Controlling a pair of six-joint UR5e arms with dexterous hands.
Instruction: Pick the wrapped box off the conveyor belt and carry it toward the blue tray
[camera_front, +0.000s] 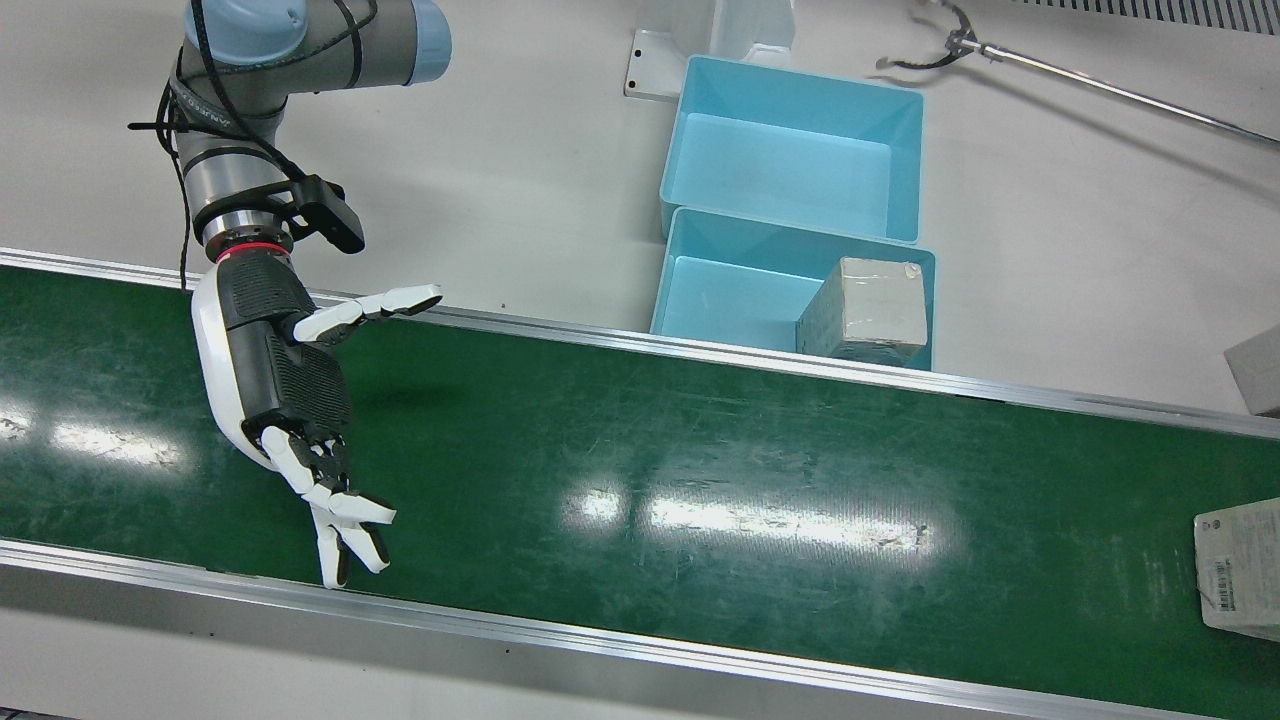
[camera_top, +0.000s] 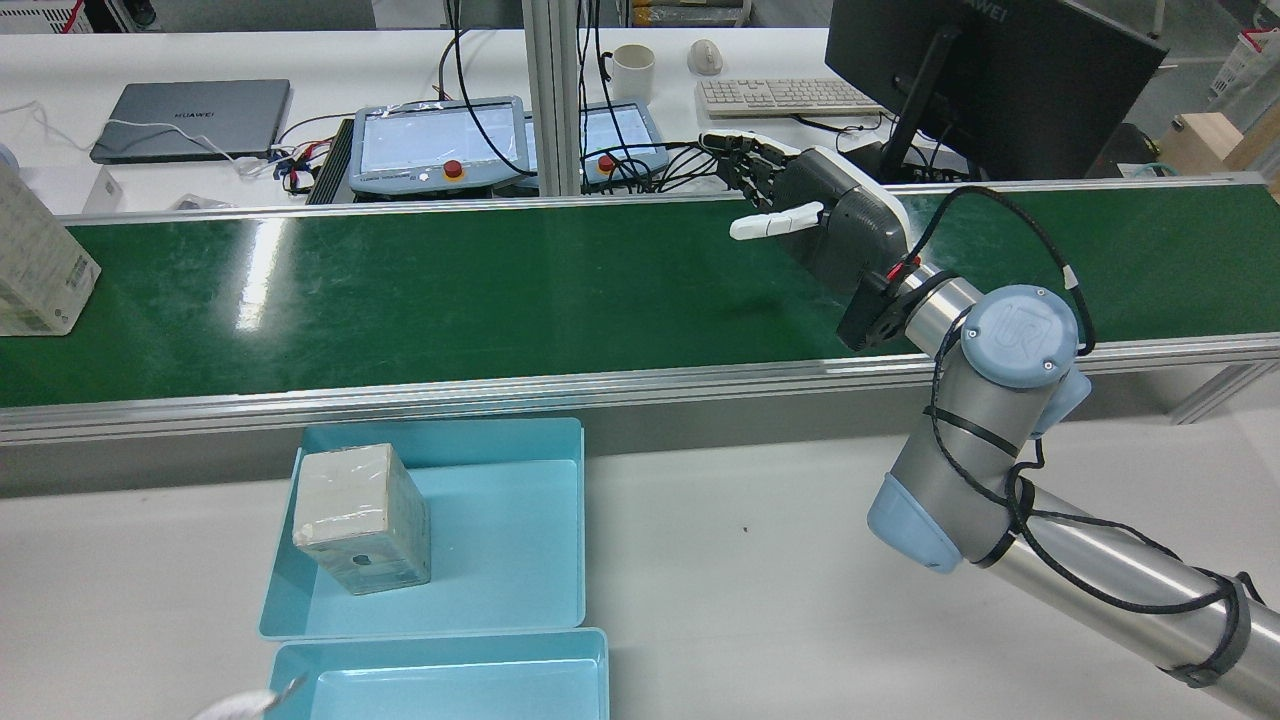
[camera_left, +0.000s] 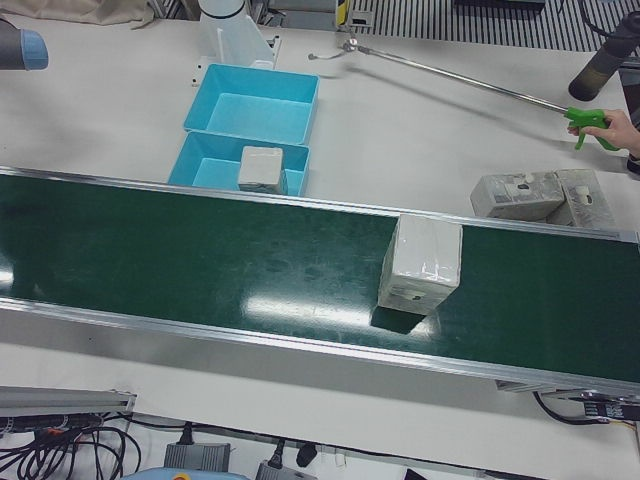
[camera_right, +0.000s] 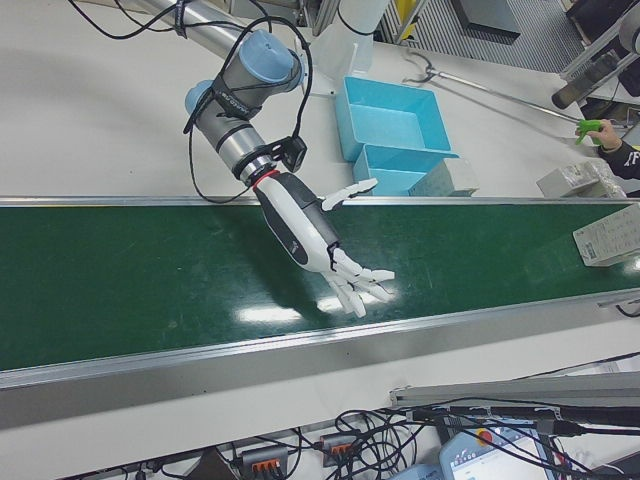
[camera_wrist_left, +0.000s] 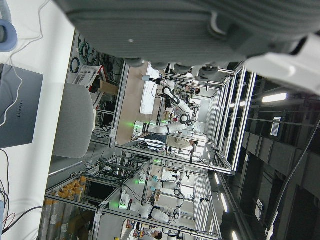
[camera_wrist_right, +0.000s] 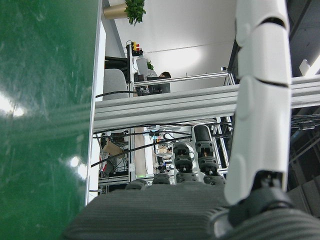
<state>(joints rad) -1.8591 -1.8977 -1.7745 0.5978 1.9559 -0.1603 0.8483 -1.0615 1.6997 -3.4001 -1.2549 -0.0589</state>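
I'm parking the right hand (camera_front: 280, 390) empty, fingers spread, low over the conveyor belt (camera_front: 700, 450) as a catch pose, since the wrapped box (camera_left: 421, 265) sits well upstream, apart from the blue tray (camera_front: 700, 290); left hand's state I can't tell.

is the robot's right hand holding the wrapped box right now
No, the right hand hangs open and empty over the conveyor belt, while the wrapped box rides the belt far off.

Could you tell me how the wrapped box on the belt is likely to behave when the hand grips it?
The wrapped box looks glossy, so its film may be slippery. It stands taller than wide and might tip if pushed high. Its crisp edges suggest stiffness. The right hand is open, some way along the belt.
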